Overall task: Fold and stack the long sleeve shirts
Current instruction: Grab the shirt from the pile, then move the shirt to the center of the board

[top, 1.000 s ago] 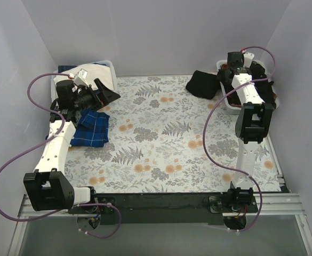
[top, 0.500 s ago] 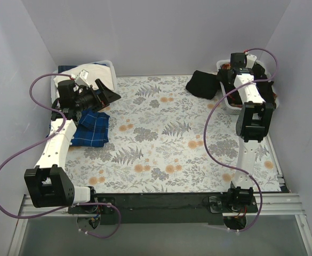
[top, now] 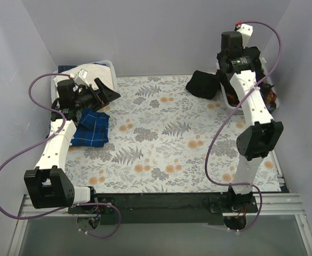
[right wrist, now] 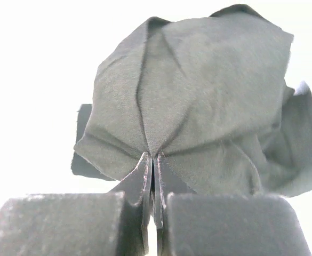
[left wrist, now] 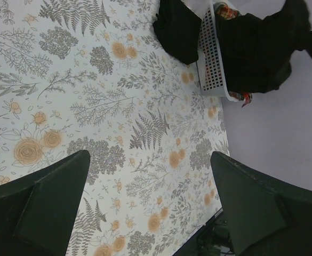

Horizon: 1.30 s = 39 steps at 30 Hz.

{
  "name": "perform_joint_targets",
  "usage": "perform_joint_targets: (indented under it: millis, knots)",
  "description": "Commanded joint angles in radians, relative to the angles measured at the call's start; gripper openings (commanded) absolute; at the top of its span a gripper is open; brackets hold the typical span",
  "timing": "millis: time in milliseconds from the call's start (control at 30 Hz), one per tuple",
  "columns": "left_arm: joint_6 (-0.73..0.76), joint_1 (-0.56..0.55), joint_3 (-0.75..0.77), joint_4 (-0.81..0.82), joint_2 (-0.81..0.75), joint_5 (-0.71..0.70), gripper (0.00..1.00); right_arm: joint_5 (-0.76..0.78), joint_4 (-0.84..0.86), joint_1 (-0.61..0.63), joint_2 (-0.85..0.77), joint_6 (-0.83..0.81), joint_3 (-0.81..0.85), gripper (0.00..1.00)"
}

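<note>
A robot lab cell: plain walls [top: 161, 32], floral tablecloth [top: 161, 144].

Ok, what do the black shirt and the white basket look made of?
Black shirt: soft, matte cloth, probably woven; creases fan out where the right gripper pinches it. White basket: likely rigid plastic, smooth, its wall a grid of small holes.

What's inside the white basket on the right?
A black shirt spills over the basket rim, pinched by the right gripper. Bits of red-orange plaid show; the black cloth covers the rest.
</note>
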Motion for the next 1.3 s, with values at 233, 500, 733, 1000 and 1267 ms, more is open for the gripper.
perform_joint_targets:
  millis: [233, 500, 733, 1000, 1267]
  knots:
    - [-0.04, -0.007, -0.013, -0.033, -0.146, -0.168, 0.98, -0.027, 0.195, 0.471, -0.455, -0.241, -0.024, 0.01]
    - [-0.047, -0.007, 0.061, -0.156, -0.189, -0.441, 0.98, -0.197, 0.196, 0.653, -0.598, -0.229, -0.032, 0.01]
    - [-0.039, -0.007, 0.078, -0.21, -0.209, -0.558, 0.98, -0.2, 0.175, 0.671, -0.746, -0.162, -0.263, 0.01]
    - [-0.036, -0.021, -0.042, -0.194, -0.244, -0.464, 0.98, 0.065, -0.117, 0.671, -0.897, 0.284, -0.798, 0.53]
    - [0.032, -0.108, -0.244, -0.138, -0.278, -0.215, 0.98, 0.12, -0.397, 0.671, -0.945, 0.556, -0.965, 0.7]
